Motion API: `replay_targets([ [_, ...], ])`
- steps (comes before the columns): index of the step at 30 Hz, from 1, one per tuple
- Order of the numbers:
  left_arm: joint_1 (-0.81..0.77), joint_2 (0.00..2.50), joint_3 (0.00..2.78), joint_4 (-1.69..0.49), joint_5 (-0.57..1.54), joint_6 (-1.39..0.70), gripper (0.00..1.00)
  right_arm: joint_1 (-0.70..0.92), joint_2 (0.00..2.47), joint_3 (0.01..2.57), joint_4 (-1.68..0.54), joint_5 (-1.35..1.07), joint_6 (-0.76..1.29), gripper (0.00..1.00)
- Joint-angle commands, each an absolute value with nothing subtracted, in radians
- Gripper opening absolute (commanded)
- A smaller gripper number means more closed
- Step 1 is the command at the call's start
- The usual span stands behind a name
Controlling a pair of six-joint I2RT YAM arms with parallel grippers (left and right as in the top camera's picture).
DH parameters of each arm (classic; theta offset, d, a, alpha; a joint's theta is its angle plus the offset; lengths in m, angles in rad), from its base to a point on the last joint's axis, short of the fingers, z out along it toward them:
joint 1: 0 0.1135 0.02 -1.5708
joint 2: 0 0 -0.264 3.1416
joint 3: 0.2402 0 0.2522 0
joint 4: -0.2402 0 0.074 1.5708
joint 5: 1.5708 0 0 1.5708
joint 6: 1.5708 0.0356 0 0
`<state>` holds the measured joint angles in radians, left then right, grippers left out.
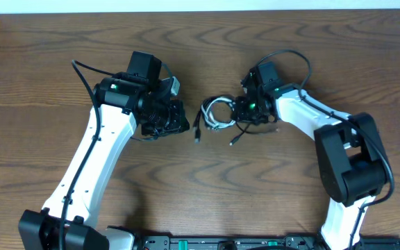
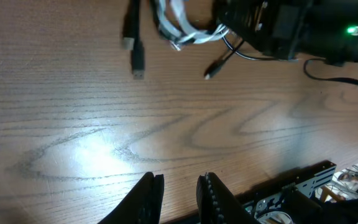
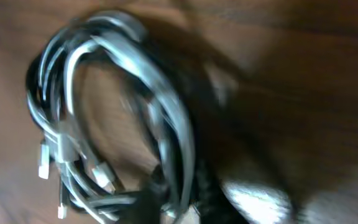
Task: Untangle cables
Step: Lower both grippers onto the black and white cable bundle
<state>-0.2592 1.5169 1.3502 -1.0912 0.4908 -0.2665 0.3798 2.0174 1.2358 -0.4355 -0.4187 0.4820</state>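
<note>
White cable: short, coiled in several loops, tangled with black cable. Bundle lies flat, right at tips of right pincer, apart from left pincer, between the two. Two black plug ends stick out of bundle on left pincer's side. Thin black end trails just beside right pincer. Close-up blurred; whether pinched, cannot tell.

A brown wood-grain table spans every view, its surface catching bright glare.
</note>
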Motion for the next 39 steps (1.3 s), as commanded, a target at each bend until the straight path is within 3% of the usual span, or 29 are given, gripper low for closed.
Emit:
replay_targets([
  [1,-0.262,1.525,1.345,-1.088,0.455,-0.268,0.25,0.400,2.032,1.247,-0.458,-0.410,0.501,0.01],
  [12,-0.262,1.539,1.345,-1.090,0.242,-0.422,0.33,0.429,2.031,1.247,-0.649,-0.422,0.380,0.01],
  [24,-0.262,1.659,1.345,-1.119,0.295,-0.424,0.41,0.467,2.031,1.247,-0.729,-0.463,0.218,0.01],
  [29,-0.262,1.734,1.345,-1.135,0.403,-0.340,0.41,0.467,2.031,1.247,-0.729,-0.507,0.196,0.01],
  [39,-0.268,1.878,1.345,-1.132,0.412,-0.307,0.41,0.474,2.031,1.247,-0.716,-0.599,0.159,0.01],
])
